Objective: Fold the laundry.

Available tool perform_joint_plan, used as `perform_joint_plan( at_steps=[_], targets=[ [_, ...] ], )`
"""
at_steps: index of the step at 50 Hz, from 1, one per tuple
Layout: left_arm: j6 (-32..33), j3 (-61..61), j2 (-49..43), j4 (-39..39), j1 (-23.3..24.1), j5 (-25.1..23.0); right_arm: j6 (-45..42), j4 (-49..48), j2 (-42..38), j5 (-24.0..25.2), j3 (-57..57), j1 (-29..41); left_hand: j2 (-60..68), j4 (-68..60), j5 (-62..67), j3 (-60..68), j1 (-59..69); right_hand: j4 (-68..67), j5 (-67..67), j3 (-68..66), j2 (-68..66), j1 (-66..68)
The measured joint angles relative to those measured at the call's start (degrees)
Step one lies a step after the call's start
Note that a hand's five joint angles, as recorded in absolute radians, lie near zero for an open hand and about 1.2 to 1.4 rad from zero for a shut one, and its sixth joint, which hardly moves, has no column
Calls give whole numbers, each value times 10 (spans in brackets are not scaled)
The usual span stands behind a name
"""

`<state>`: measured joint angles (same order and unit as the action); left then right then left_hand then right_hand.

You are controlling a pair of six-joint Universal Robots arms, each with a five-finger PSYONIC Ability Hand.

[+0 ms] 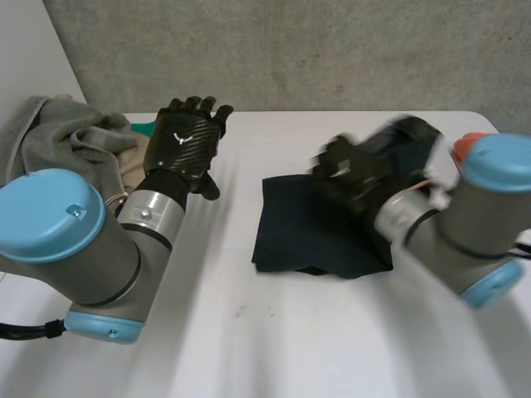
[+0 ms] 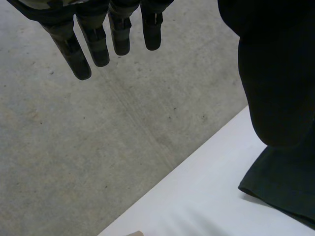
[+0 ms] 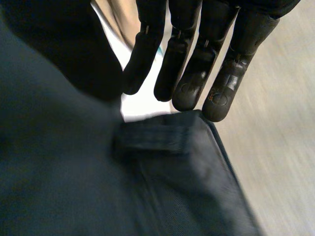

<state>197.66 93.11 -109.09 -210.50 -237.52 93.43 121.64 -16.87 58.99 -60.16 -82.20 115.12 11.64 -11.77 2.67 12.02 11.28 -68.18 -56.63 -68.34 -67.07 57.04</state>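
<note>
Black fingers (image 3: 189, 83) of the right hand (image 1: 348, 170) are nearly closed against the thumb, holding up part of the dark blue cloth. Their tips sit at an edge of the dark blue cloth (image 1: 307, 236), just past a folded hem. In the head view this hand is over the far right part of the cloth.

The left hand (image 1: 187, 141) has its fingers (image 2: 96, 42) straight, slightly spread and released, with nothing in them. It is raised off the desk (image 1: 249, 332), fingertips pointing toward the concrete wall (image 1: 332, 50).

The rest of the dark blue cloth lies on the desk as a rough folded rectangle, right of the middle and under the right arm's reach, with its near edge a little rumpled. One corner of it shows in the left wrist view, apart from the left hand.

A pile of grey and beige laundry (image 1: 70, 141) is heaped at the far left of the desk, just beside the left hand and well apart from the dark cloth. Bare white desk lies between the two arms.
</note>
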Motion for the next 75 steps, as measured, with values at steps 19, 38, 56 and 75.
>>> perform_joint_plan(
  at_steps=[19,38,56,75],
  targets=[
    [-16,-59,-7,0,-4,-1,372,-1,33,-115,15,69,0,0,0,0,0,547,530,561,545,-455],
    [-81,-354,-230,143,90,-93,561,187,24,-185,91,-92,0,0,0,0,0,547,530,561,545,-455],
    [-45,-538,-421,339,83,-12,545,241,-100,-144,180,-93,0,0,0,0,0,547,530,561,545,-455],
    [39,-483,-340,377,90,-13,419,272,-122,-192,222,-53,0,0,0,0,0,547,533,561,556,-479]
  ],
)
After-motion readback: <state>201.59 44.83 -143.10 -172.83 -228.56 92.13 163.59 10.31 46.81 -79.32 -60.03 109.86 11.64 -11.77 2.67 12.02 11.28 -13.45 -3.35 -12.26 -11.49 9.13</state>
